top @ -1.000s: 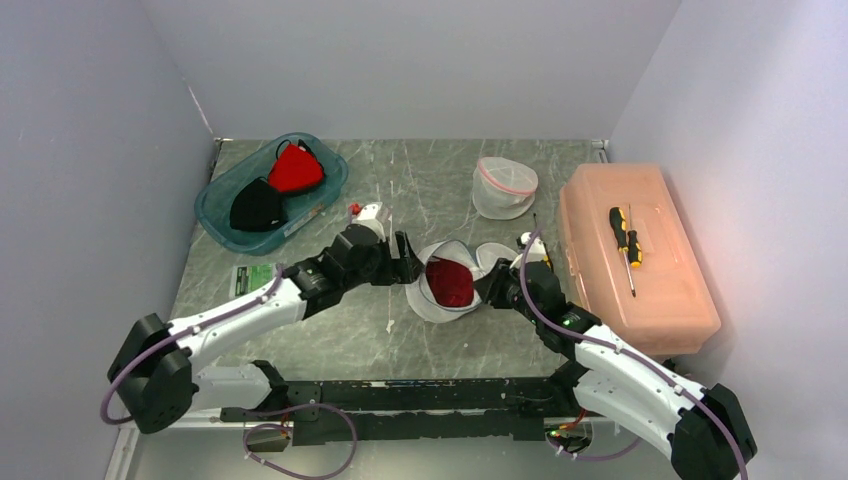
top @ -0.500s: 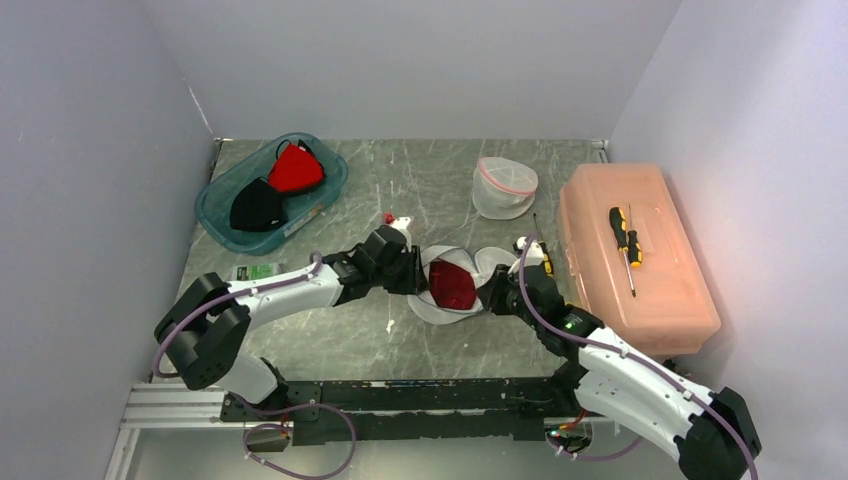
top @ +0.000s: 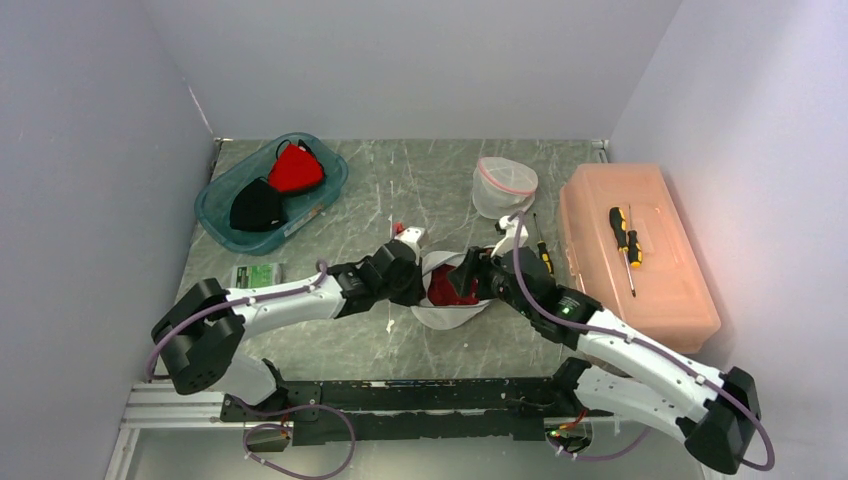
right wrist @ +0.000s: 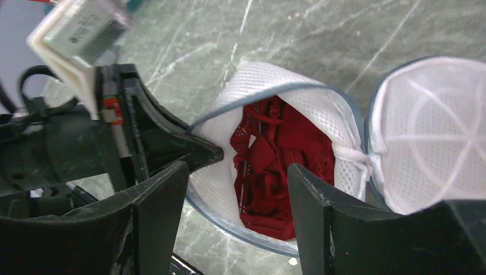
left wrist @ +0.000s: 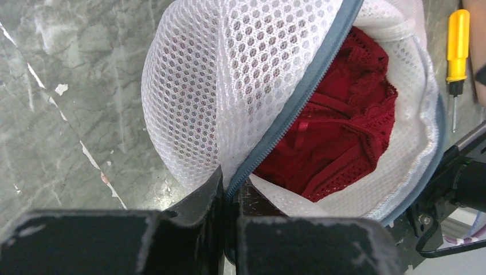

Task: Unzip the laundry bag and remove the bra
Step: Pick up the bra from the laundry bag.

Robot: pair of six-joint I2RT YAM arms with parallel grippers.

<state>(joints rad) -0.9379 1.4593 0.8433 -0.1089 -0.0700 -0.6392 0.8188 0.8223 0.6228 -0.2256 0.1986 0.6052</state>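
The white mesh laundry bag (top: 440, 316) lies unzipped at mid-table, its lid half (right wrist: 430, 132) folded back to the right. Inside it, the dark red lace bra (top: 444, 290) shows in both wrist views (left wrist: 338, 132) (right wrist: 275, 154). My left gripper (left wrist: 229, 183) is shut on the bag's blue zipper edge (left wrist: 298, 109) at the left rim, holding the mesh wall (left wrist: 218, 86) up. My right gripper (right wrist: 238, 169) hovers open just above the bra with nothing between its fingers. In the top view both grippers meet over the bag: the left gripper (top: 418, 285) and the right gripper (top: 468, 275).
A teal tray (top: 222, 212) with red and black garments sits at the back left. A second mesh bag (top: 504, 187) stands at the back. A pink lidded box (top: 632, 270) carries a screwdriver (top: 625, 235). Another screwdriver (top: 541, 250) lies beside the bag, and a green packet (top: 258, 274) to the left.
My left gripper moved down to the bag and shut on its zipper edge. My right gripper opened and shifted left and forward over the bra.
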